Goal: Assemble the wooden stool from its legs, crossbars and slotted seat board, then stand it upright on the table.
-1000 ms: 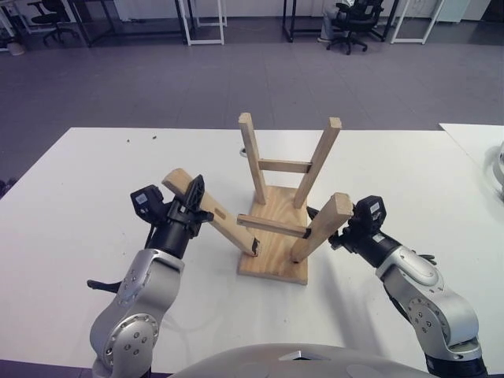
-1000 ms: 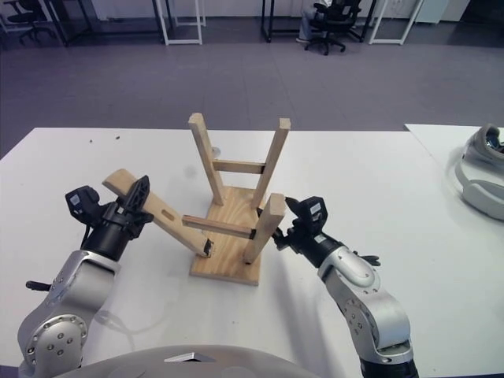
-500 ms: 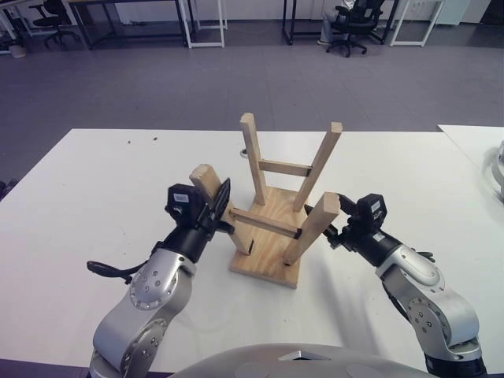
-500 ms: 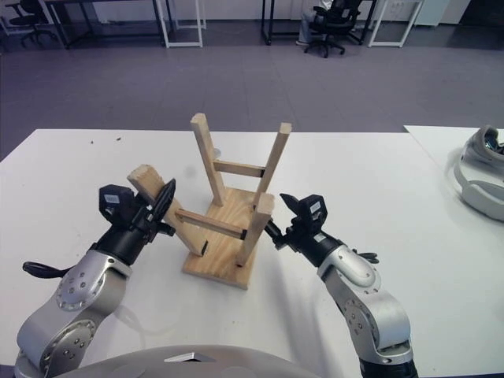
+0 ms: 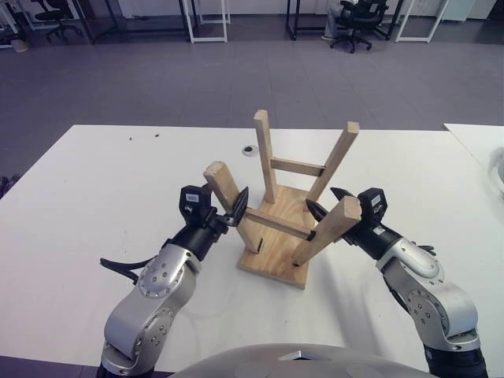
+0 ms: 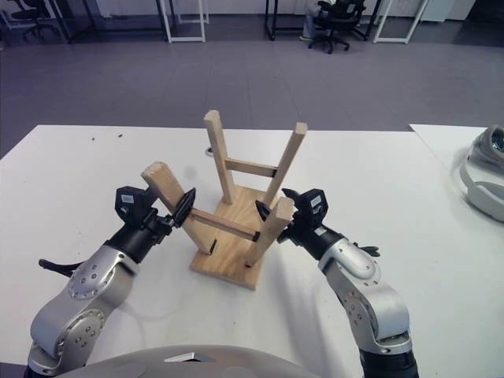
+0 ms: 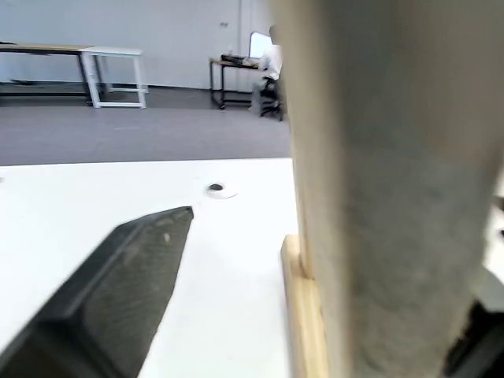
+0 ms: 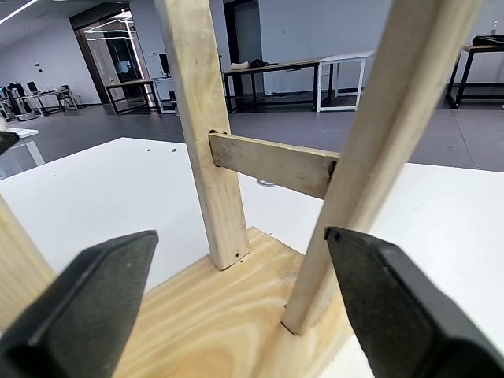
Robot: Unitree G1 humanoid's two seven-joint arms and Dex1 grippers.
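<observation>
The stool stands upside down on the white table [image 5: 94, 181], its seat board [image 5: 272, 261] flat on it. Two far legs [image 5: 265, 157] joined by a crossbar [image 5: 298, 166] rise from the board. In front of them the near left leg [image 5: 223, 183] and near right leg [image 5: 327, 234], linked by a second crossbar [image 5: 276, 223], lean on the board. My left gripper [image 5: 227, 206] is open around the near left leg; one finger [image 7: 118, 291] stands apart from the wood. My right gripper [image 5: 323, 201] is open beside the top of the near right leg, with nothing between its fingers [image 8: 94, 299].
A small dark ring [image 5: 250, 150] lies on the table behind the stool. A white headset [image 6: 484, 169] rests on a second table at the far right. A black cable [image 5: 118, 268] trails beside my left arm. Bare tabletop spreads to the left.
The near left leg has swung from leaning far left to more upright on the seat board, my left gripper moving in with it. My right gripper stayed near the right leg's top.
</observation>
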